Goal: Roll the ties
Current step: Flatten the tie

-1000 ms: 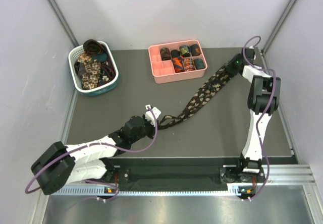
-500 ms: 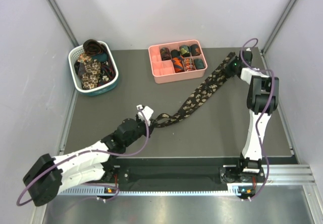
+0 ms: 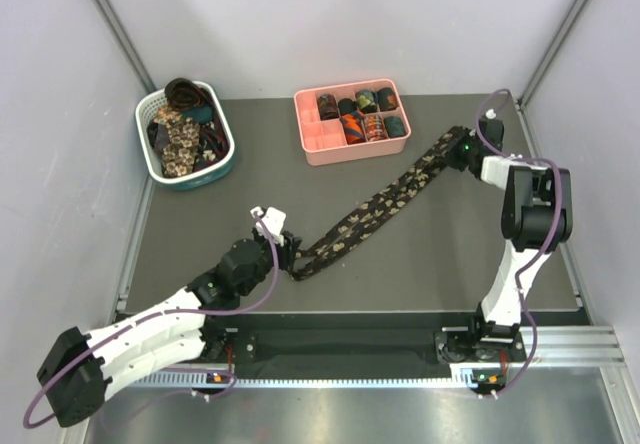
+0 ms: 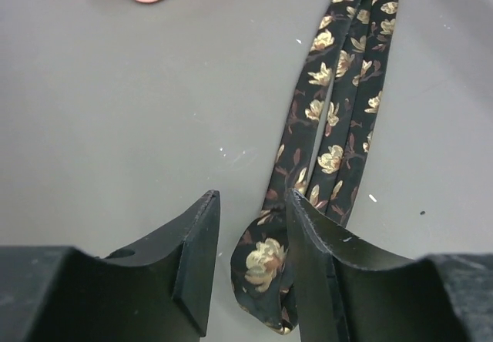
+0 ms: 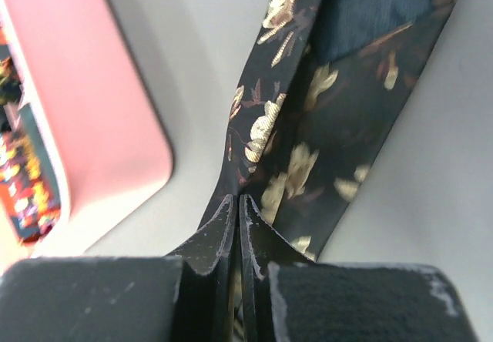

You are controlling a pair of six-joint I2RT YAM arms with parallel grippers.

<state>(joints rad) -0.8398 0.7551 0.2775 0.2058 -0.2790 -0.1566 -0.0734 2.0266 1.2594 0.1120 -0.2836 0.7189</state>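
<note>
Tie: long dark fabric necktie [image 3: 370, 209], beige blossoms, stretched flat.
Left gripper [image 4: 250, 203]: released.
Right gripper [image 5: 236, 199]: clenched on wide end.

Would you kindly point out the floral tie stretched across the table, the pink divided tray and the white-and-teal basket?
floral tie [image 3: 375, 209], top external view, middle of the strip.
pink divided tray [image 3: 322, 142], top external view, bare near-left compartment.
white-and-teal basket [image 3: 205, 178], top external view, near teal wall.

top: overhead, whole table [image 3: 250, 189] | 2 wrists: close, downward | shared: tie [image 3: 370, 209]
</note>
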